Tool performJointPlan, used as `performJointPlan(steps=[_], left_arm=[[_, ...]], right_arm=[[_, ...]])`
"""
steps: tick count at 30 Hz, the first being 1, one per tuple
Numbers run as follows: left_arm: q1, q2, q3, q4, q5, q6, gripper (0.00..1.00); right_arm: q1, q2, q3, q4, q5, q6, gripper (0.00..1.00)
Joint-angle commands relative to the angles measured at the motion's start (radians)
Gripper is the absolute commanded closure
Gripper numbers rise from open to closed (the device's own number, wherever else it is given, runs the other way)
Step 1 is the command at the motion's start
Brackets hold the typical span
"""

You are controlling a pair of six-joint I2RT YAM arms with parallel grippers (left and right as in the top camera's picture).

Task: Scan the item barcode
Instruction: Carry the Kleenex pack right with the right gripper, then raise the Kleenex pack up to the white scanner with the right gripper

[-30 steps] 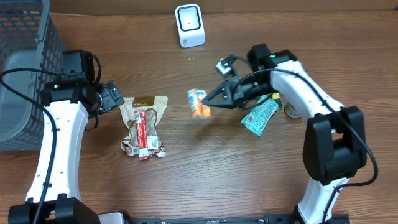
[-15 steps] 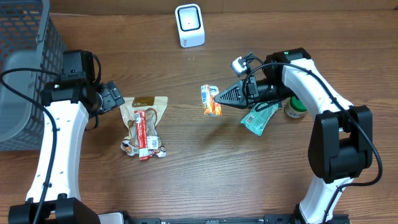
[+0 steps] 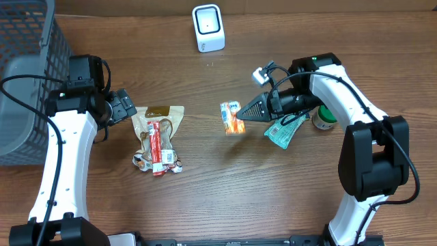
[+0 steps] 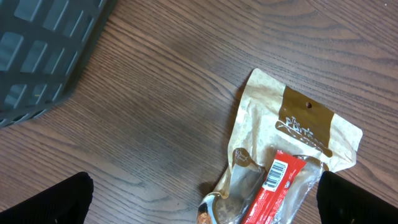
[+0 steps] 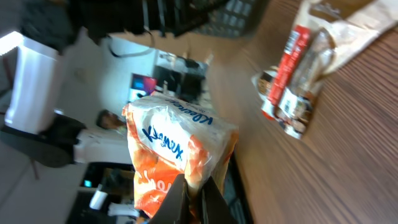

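Orange-and-white packet (image 3: 232,117) hung mid-frame, lifted off the table (image 3: 205,184). From the left sat a grey basket (image 3: 27,61), then the left gripper (image 3: 130,107), jaws spread, beside a tan snack pouch (image 3: 158,133). A white scanner (image 3: 207,27) stood at top centre. The right gripper (image 3: 242,115) pinched the packet's edge.

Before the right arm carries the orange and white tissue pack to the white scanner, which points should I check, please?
1. Grip: right gripper shut on the orange and white tissue pack, held clear of the brown wooden table: ok.
2. Barcode turned toward the white box-shaped scanner: cannot tell.
3. Way from pack to scanner, only bare table between them: ok.
4. Left gripper open, apart from the pack, beside the tan paper pouch: ok.
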Motion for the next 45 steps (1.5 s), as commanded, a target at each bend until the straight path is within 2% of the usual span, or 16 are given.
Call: performJointPlan(steps=[1, 8, 13, 16, 19, 25, 39, 45], left_arm=[[-0.007, 0.007, -0.002, 0.004, -0.010, 0.004, 0.00], [-0.007, 0.007, -0.002, 0.004, -0.010, 0.004, 0.00], [-0.007, 0.007, -0.002, 0.004, -0.010, 0.004, 0.00], [-0.007, 0.007, -0.002, 0.003, -0.010, 0.004, 0.00], [-0.007, 0.007, -0.002, 0.004, -0.010, 0.004, 0.00], [-0.007, 0.007, -0.002, 0.004, -0.010, 0.004, 0.00], [-0.007, 0.007, -0.002, 0.004, -0.010, 0.004, 0.00], [-0.007, 0.007, -0.002, 0.004, -0.010, 0.004, 0.00]], right_arm=[[0.018, -0.014, -0.023, 0.017, 0.080, -0.005, 0.96], [0.038, -0.008, -0.026, 0.151, 0.249, 0.311, 0.96], [0.090, -0.008, -0.026, 0.284, 0.544, 0.650, 0.96], [0.130, -0.008, -0.026, 0.341, 0.701, 0.796, 0.96], [0.161, -0.008, -0.025, 0.378, 0.781, 0.881, 0.96], [0.193, -0.008, -0.025, 0.427, 0.875, 0.965, 0.96], [0.193, -0.008, -0.024, 0.474, 0.892, 0.990, 0.96], [0.193, -0.009, 0.119, 0.422, 0.935, 0.990, 0.96]])
